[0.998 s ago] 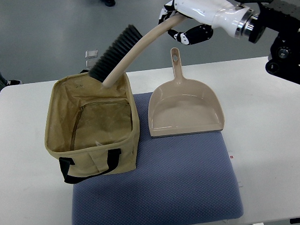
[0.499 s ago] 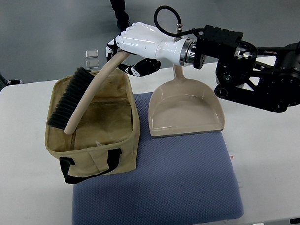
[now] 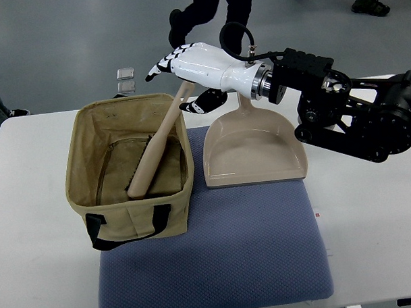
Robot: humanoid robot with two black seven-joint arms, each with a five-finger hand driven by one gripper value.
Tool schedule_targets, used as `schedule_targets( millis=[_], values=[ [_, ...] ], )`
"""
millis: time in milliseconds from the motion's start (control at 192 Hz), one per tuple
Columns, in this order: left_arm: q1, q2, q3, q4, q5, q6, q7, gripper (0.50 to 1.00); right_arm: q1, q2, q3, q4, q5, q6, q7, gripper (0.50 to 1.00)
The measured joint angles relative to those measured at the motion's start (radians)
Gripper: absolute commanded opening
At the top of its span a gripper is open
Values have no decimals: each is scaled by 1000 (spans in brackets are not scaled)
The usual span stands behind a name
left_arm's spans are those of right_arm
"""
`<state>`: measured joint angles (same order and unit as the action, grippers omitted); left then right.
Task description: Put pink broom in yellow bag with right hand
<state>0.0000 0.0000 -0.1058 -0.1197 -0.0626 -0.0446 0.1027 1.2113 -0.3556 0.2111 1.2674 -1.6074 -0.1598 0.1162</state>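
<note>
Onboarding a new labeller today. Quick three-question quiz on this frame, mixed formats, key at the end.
1. True or false: the broom lies flat on the blue mat.
2. Where does the dustpan sit relative to the bag? A) inside it B) to its right, on the mat C) off the table
3. Fill in: the right hand is above the bag's back-right corner, with its fingers ____.

Key
1. False: its head is down inside the bag, and the handle leans on the back rim.
2. B
3. open; they have let go of the handle.
</note>
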Motion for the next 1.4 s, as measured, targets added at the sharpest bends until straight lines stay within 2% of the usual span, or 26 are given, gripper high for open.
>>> schedule_targets(
  millis=[260, 473, 567, 811, 915, 1092, 1399],
  values=[
    [0, 0, 0, 0, 0, 0, 0, 1000, -50, -38, 46, -2, 20, -37, 14, 858],
    [0, 0, 0, 0, 0, 0, 0, 1000, -187, -83, 253, -2, 87, -27, 21, 858],
    [0, 0, 0, 0, 0, 0, 0, 1000, -270, -93, 367, -2, 163, 21, 23, 858],
    [0, 0, 0, 0, 1, 0, 0, 1000, -420, -112, 633, -27, 560, 272, 9, 858],
    [0, 0, 0, 0, 0, 0, 0, 1000, -452, -119, 680, -70, 731, 341, 7, 858],
    [0, 0, 0, 0, 0, 0, 0, 1000, -481, -113, 694, -169, 961, 368, 8, 858],
    [0, 0, 0, 0, 0, 0, 0, 1000, -541, -73, 715, -332, 1257, 354, 27, 858]
  ],
)
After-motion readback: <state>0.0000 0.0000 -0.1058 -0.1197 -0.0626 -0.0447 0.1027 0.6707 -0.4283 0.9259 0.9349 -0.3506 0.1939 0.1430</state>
